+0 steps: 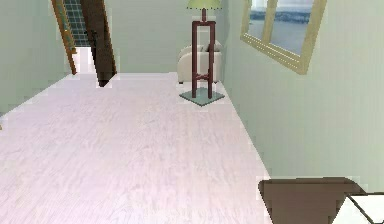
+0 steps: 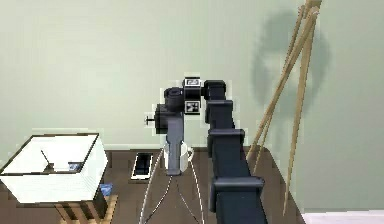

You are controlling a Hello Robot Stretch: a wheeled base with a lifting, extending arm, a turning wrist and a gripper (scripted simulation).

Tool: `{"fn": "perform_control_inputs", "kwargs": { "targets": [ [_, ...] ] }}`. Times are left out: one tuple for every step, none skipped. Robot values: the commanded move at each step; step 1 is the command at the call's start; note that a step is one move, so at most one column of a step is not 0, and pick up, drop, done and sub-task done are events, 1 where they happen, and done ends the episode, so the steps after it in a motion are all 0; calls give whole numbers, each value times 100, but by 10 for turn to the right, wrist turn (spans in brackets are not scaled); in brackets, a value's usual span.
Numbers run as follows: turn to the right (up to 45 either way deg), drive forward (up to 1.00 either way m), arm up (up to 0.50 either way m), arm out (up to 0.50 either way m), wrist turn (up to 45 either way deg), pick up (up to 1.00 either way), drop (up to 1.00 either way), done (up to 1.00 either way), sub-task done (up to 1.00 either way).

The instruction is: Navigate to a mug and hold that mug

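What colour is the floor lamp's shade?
Green; the shade shows best in the forward view.

Whether the gripper [image 2: 153,121] holds anything cannot be told: a white mug [image 2: 176,150] stands at or behind it. Below and left of it lies a smartphone. Well to its right, wooden poles [image 2: 292,90] run off the top edge.

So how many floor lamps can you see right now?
1. A floor lamp with a green shade stands at the forward view's top middle, by a pale armchair. Others could be hidden past the open door.
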Motion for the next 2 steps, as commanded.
{"fn": "perform_control_inputs", "kwargs": {
  "targets": [
    [0,0,0,0,450,0,0,0,0],
    [0,0,0,0,450,0,0,0,0]
  ]
}}
